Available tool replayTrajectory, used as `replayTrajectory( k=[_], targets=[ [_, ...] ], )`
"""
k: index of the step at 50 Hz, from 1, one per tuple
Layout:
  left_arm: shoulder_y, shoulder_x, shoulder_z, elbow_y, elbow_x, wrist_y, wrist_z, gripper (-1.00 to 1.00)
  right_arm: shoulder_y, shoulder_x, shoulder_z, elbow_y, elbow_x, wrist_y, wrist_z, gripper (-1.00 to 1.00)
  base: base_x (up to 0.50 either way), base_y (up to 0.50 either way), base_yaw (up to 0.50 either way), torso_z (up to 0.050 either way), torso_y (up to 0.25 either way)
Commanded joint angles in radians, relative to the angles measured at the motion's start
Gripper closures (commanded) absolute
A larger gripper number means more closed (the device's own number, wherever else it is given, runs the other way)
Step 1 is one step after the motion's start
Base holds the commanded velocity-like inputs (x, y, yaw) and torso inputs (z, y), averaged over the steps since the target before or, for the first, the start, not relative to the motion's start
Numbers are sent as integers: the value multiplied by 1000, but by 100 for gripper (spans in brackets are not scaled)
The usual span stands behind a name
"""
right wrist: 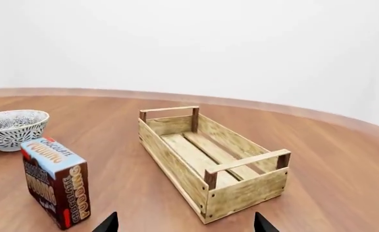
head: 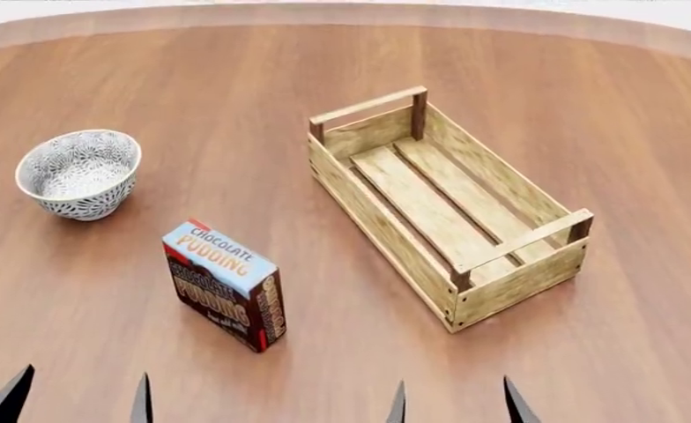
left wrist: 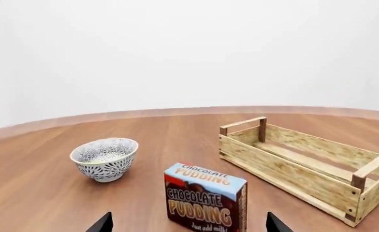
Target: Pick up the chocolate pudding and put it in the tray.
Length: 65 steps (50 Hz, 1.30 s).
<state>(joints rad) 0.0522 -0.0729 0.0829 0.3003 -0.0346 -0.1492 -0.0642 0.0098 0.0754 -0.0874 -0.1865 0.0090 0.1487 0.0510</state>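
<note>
1. A round brown wooden table (head: 627, 106) lies under me, with a white wall behind.
2. The small blue-topped carton lettered "CHOCOLATE PUDDING" (head: 225, 285) stands upright beside the long light-wood slatted crate (head: 369, 211), outside it.
3. A grey-white patterned bowl (head: 78, 174) sits beyond the carton.
4. My left gripper (head: 78, 397) and right gripper (head: 454, 404) both hold their jaws apart, empty.

I see a pudding box (head: 226, 286) in the lower left of the head view. Its top is light blue with orange and white letters. Its sides are dark brown with red at the edges, and the letters there are pale orange. To its right is a crate (head: 446, 203) made of light yellow wood with little grain marks. Its corner posts are a darker brown and its two handle bars are light yellow. In the upper left is a bowl (head: 78, 174). It is white with a busy grey flower pattern outside and tiny grey dots inside. The table (head: 581, 106) is warm reddish brown with long wood stripes. Along the bottom edge I see black finger tips (head: 144, 401). The wall (left wrist: 189, 48) is plain white.
</note>
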Motion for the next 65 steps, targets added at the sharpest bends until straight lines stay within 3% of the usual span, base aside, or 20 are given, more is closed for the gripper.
replayTrajectory(
  k=[1,50,58,65],
  targets=[
    [5,-17,24,37,-10,-21,-18,-100,10,12,-17,-9,16,11,15,-100,289,47,0,0,0],
    [5,-72,75,70,-51,-28,-74,-100,16,59,-60,-1,63,-17,78,-100,292,41,0,0,0],
    [7,-83,81,98,-60,-41,-77,-100,-65,120,-95,-140,131,28,-12,-100,0,0,0,0,0],
    [9,-84,87,97,-66,-33,-84,-100,-197,192,-129,-165,152,-64,-97,-100,0,0,0,0,0]
  ],
)
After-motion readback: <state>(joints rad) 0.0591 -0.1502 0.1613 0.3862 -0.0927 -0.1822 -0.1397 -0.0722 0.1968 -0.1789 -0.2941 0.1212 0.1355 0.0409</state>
